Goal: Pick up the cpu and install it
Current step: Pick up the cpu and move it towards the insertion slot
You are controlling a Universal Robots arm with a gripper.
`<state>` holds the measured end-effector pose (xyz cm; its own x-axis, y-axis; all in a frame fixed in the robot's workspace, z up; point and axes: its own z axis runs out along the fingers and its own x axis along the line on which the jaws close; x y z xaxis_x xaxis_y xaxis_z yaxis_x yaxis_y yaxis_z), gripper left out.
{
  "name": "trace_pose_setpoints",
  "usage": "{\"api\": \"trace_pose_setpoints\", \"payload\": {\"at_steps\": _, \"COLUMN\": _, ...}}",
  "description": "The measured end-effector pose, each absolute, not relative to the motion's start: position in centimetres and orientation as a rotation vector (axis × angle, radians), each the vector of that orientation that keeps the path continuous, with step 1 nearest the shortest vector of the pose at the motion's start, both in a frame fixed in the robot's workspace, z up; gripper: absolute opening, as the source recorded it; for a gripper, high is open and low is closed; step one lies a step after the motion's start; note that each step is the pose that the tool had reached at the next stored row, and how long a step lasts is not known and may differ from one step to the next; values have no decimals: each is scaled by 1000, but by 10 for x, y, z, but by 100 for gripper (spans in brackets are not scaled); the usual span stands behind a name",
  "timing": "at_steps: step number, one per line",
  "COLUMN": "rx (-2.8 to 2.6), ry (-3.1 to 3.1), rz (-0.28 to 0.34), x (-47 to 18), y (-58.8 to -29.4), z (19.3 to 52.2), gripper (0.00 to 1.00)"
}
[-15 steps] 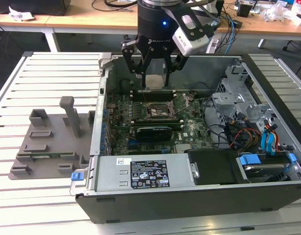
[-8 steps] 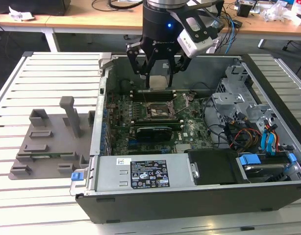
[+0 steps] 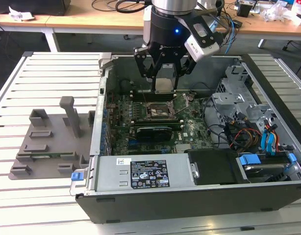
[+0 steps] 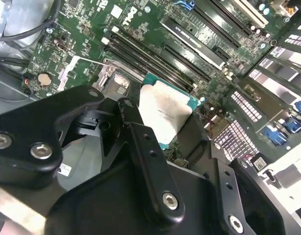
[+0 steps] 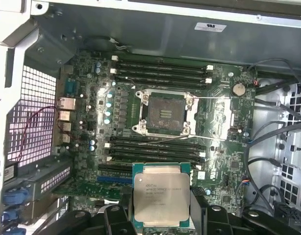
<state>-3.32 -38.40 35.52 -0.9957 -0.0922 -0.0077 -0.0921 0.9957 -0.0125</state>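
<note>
In the exterior view the gripper point(image 3: 163, 73) hangs at the upper middle of the frame, over the open computer case point(image 3: 189, 200). Its fingers are pinched on the cpu point(image 3: 163, 84), a pale square between them. The bare socket point(image 3: 158, 110) lies just below it in the frame, so the chip is not seated. A grey fixture plate point(image 3: 47, 142) sits well apart on the exterior view's left.

In the second wrist view the cpu point(image 4: 165, 112) faces metal-side up, with black fingers point(image 4: 125, 108) clamping opposite edges.

In the first wrist view the cpu point(image 5: 162, 196) is apart from the socket point(image 5: 165, 113), across the memory slots point(image 5: 155, 149), its edges roughly square to the socket frame.
</note>
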Motion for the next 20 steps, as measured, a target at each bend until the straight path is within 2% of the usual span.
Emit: {"api": "trace_pose_setpoints", "payload": {"at_steps": 20, "rx": -144, "ry": 3130, "rz": -23, "x": -16, "y": -382, "z": 337, "gripper": 55}}
